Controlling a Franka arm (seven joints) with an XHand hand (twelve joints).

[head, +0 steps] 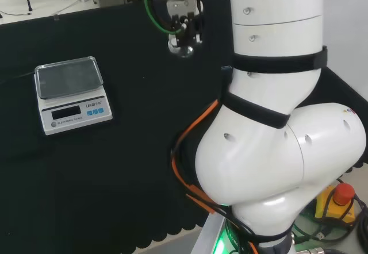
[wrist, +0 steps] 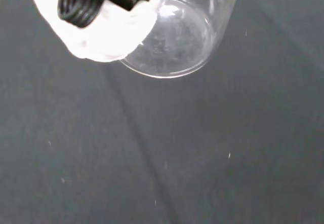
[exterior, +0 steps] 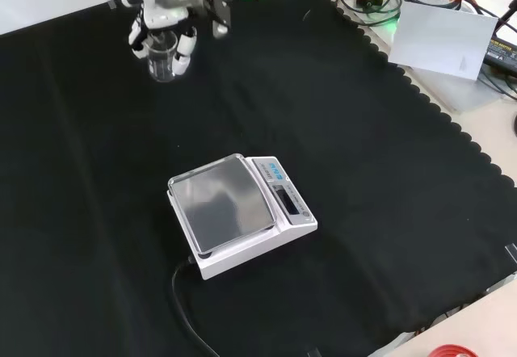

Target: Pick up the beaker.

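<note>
A clear glass beaker [exterior: 162, 60] is over the far side of the cloth, left of centre, in the front view, with the hand [exterior: 166, 18] over it and its fingers [exterior: 185, 48] curled down both sides. In the head view the beaker [head: 180, 48] hangs under the hand [head: 183, 14] near the top centre. The wrist view looks onto the beaker's round bottom [wrist: 172, 41], with cloth seen past it and a white finger [wrist: 104, 26] against its side. The beaker is clear of the cloth.
A white electronic scale [exterior: 239, 212] with a steel pan stands mid-cloth in the front view, its black cable trailing toward the near edge. In the head view the scale [head: 70, 93] is at the left. Cables and a paper sheet [exterior: 443, 40] lie beyond the cloth's scalloped edge.
</note>
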